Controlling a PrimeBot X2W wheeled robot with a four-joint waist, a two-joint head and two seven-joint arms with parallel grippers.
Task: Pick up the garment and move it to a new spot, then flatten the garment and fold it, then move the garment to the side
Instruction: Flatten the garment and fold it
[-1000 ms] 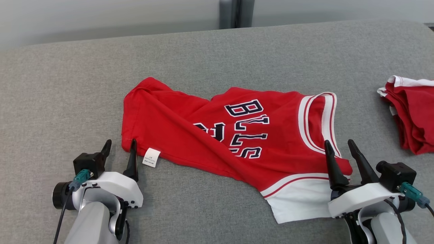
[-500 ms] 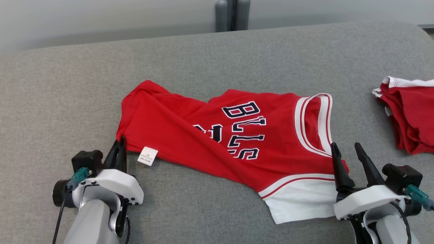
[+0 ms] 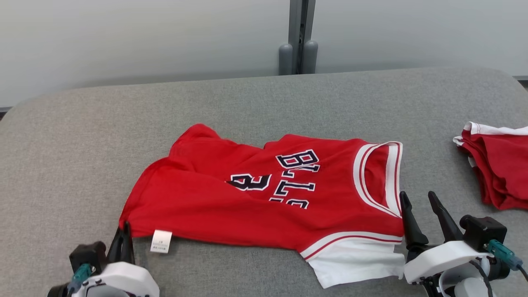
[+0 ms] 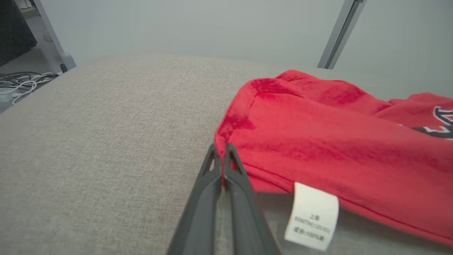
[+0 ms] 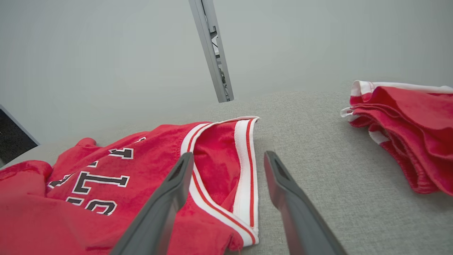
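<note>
L hand [image 3: 123, 227] clamping jersey [image 3: 206, 206] corner, R hand [image 3: 418, 198] spread wide, prob. astride shoulder edge

Looks along the left gripper [image 4: 221, 148], its 2 dark fingers pressed together on the near corner hem of the red garment [image 4: 318, 141]. Finds a sliver of red cloth caught between the tips. Takes in a white label [image 4: 311, 216] hanging from the hem just right of the fingers, its print unreadable. Shows grey cushion [image 4: 106, 141] underneath, loose cables [image 4: 17, 85] far left, and a slanted metal post [image 4: 339, 32] against the pale wall.
</note>
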